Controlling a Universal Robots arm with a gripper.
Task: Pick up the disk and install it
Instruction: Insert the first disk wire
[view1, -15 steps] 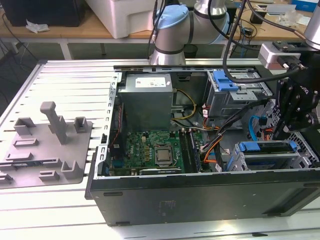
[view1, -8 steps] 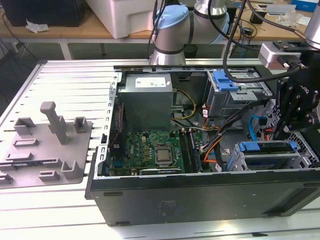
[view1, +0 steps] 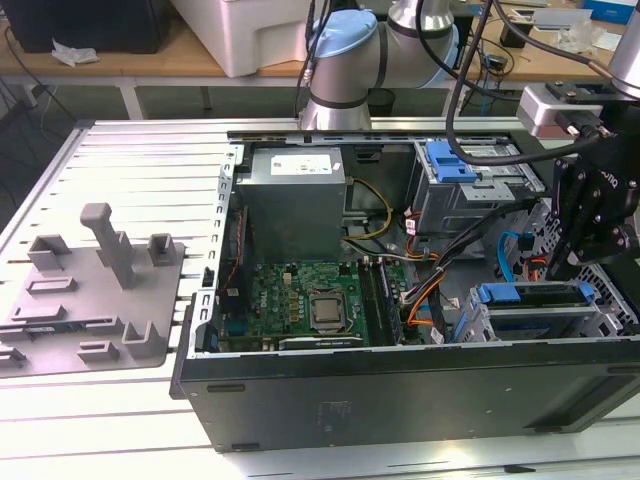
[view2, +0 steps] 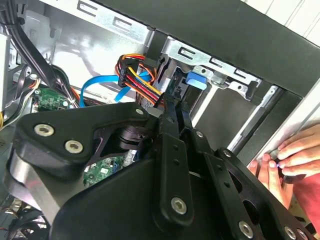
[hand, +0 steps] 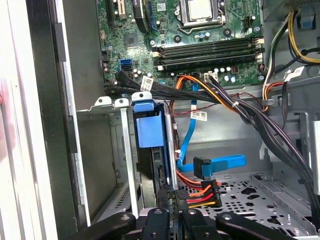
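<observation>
The disk (view1: 535, 293) sits edge-on in the metal drive cage (view1: 500, 325) at the case's front corner, on the exterior view's right. Its blue carrier frame (hand: 148, 125) stands between the cage's rails in the first wrist view. In the second wrist view the blue end of the disk (view2: 196, 80) lies just beyond my fingers. My gripper (view1: 560, 270) hangs over the cage with its black fingers nearly closed. The gripper (hand: 172, 197) ends at the disk's near edge, and I cannot tell whether it touches.
A person's hands hold a small object outside the case. Bundled power cables (hand: 200, 90) and a blue data cable (hand: 220, 164) run close by. The motherboard (view1: 300, 300), grey power-supply box (view1: 295, 200) and a blue-latched upper bay (view1: 450, 160) fill the case. A grey fixture tray (view1: 90, 290) lies outside.
</observation>
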